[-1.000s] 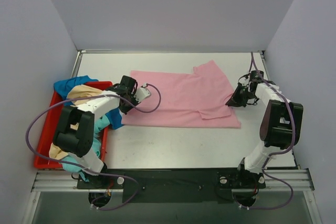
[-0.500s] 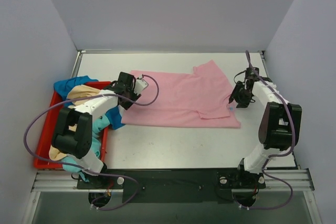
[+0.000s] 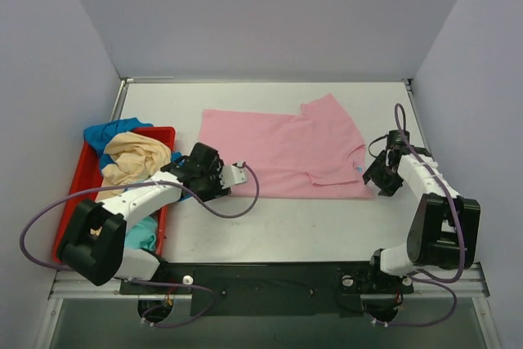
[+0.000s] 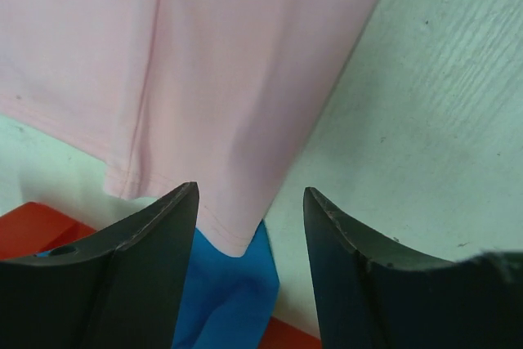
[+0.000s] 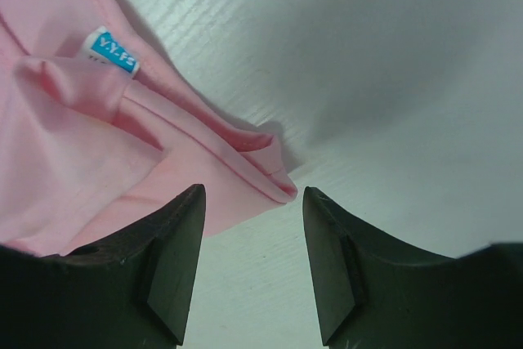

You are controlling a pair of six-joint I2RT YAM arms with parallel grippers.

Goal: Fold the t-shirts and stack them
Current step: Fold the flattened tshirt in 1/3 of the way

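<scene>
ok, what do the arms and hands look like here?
The left arm and right arm are white links with black joints. A purple cable loops along each. The left hand and right hand have plain black, wedge-shaped fingers; no markings visible.

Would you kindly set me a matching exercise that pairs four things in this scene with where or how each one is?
Column one:
1. pink t-shirt
2. cream t-shirt
3. red tray
4. right gripper

Column two:
a. at the left edge of the table
b. spread flat mid-table
c. heaped in the red tray
d. open beside the pink t-shirt's near right corner

Pairs: 1-b, 2-c, 3-a, 4-d
</scene>
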